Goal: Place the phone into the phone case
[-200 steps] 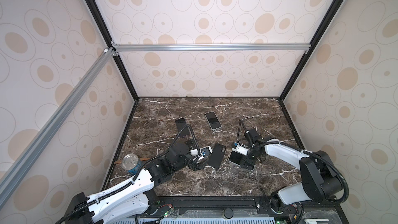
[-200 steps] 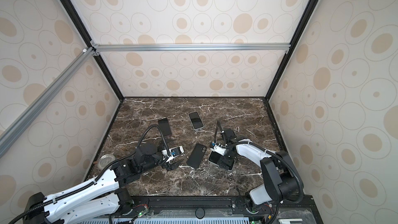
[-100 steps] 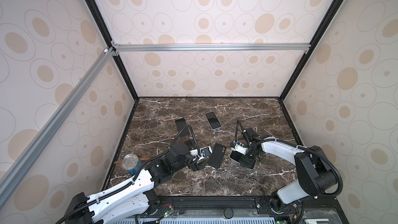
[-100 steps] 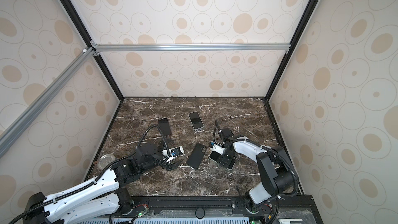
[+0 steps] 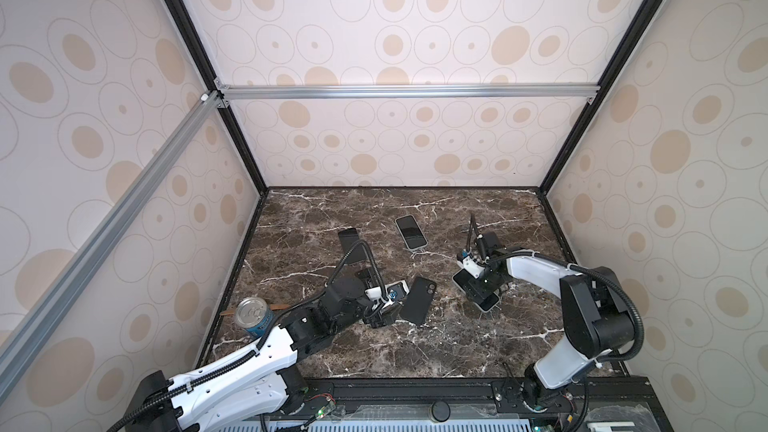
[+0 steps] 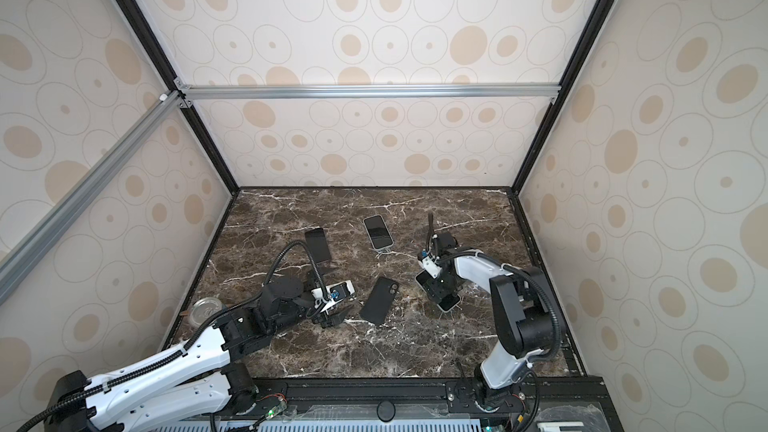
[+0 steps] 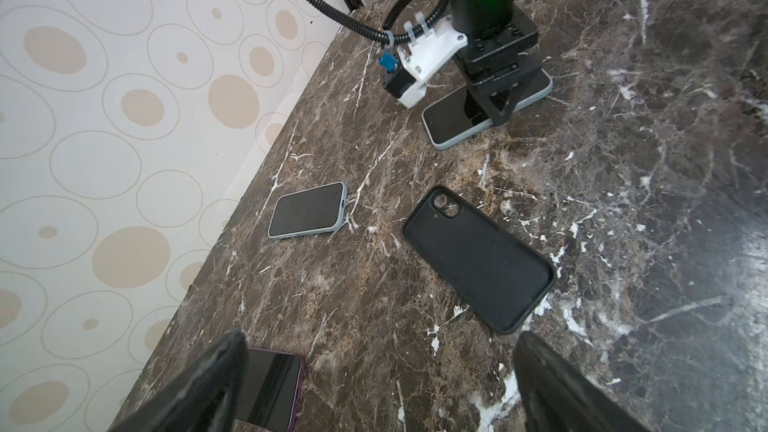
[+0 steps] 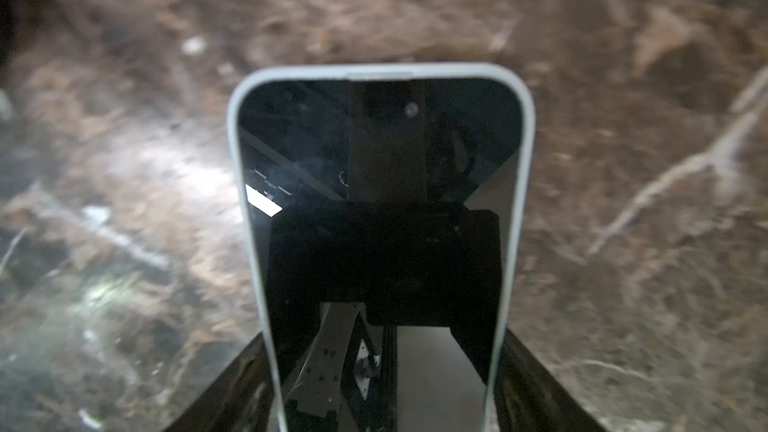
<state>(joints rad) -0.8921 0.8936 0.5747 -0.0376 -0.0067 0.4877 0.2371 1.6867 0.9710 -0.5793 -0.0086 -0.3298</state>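
Observation:
The black phone case lies flat near the middle of the marble table, with its camera cutout at the far end. A phone with a pale rim and dark screen lies face up to the right of it. My right gripper points down over this phone, with one finger against each long edge, shut on it. My left gripper stands open and empty, just left of the case's near end.
A second pale-rimmed phone lies at the back centre. A dark phone in a purple rim lies at back left. A drinks can stands by the left wall.
My right gripper's jaws have narrowed onto the sides of the phone beneath it. The left arm and the case have not moved.

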